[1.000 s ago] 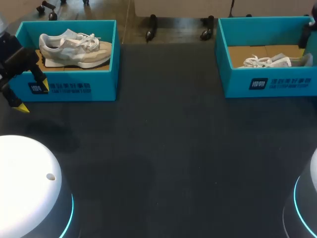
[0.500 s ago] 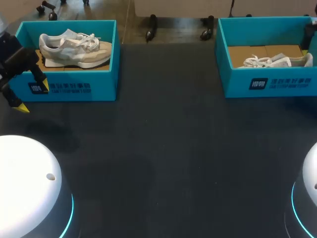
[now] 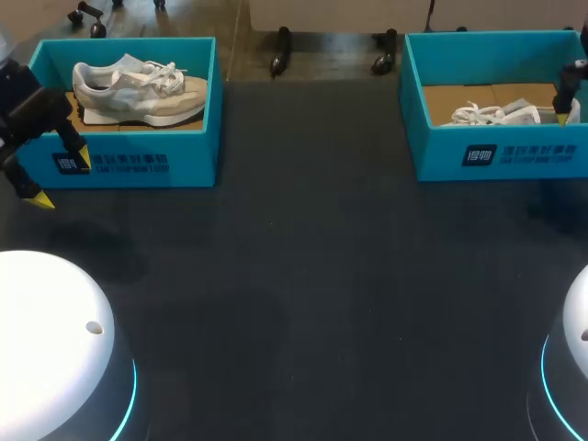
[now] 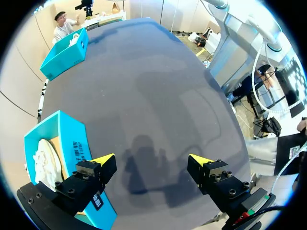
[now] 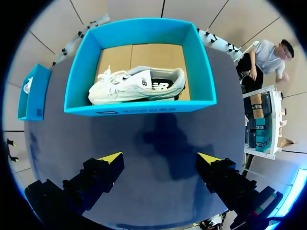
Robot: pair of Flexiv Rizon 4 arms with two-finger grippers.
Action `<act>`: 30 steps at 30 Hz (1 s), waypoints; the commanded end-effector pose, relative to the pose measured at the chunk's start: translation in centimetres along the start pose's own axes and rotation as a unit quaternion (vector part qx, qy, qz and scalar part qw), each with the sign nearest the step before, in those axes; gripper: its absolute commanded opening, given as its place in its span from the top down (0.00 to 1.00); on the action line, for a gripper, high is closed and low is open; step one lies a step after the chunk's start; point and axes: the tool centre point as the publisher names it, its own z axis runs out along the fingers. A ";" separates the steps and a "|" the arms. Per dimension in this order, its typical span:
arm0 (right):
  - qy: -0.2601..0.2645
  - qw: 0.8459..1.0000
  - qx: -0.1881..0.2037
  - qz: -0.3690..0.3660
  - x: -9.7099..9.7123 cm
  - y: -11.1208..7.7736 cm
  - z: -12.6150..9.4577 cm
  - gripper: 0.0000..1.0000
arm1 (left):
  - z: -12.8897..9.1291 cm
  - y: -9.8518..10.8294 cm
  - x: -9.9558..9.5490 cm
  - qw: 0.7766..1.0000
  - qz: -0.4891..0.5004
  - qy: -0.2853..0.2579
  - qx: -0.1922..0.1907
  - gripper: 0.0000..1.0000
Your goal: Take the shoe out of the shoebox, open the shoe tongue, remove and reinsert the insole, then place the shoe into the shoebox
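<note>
Two teal shoeboxes stand at the back of the dark table. The left shoebox (image 3: 124,147) holds a grey-and-white sneaker (image 3: 138,90), and the right shoebox (image 3: 496,152) holds a white sneaker (image 3: 501,113) standing upright. My left gripper (image 3: 62,179) hangs open just in front of the left box's near-left corner, with nothing between its fingers (image 4: 152,159). My right gripper (image 5: 160,157) is open above the table, just short of the right shoebox (image 5: 139,108), with the white sneaker (image 5: 136,85) ahead of it. One of its fingers (image 3: 562,96) shows over that box's right end.
The left shoebox (image 4: 67,143) lies close beside my left gripper's finger. The wide dark tabletop (image 3: 303,276) stretches between and in front of the boxes. Both white robot bases (image 3: 55,349) sit at the near corners.
My right gripper's finger has come further into the head view, down and to the left over the right shoebox's right end. The left arm has not moved.
</note>
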 end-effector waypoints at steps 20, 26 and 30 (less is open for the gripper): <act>0.000 1.000 -0.001 0.000 0.0 0.0 0.1 0.00 | -6.8 1.5 -4.4 0.895 -0.437 -0.020 -0.081 0.00; 0.000 1.000 -0.001 0.000 0.0 0.0 0.1 0.00 | -8.9 4.9 -6.8 0.847 -0.526 -0.030 -0.069 0.00; 0.000 1.000 -0.001 0.000 0.0 0.0 0.1 0.00 | -10.3 8.0 -8.5 0.813 -0.579 -0.019 -0.058 0.00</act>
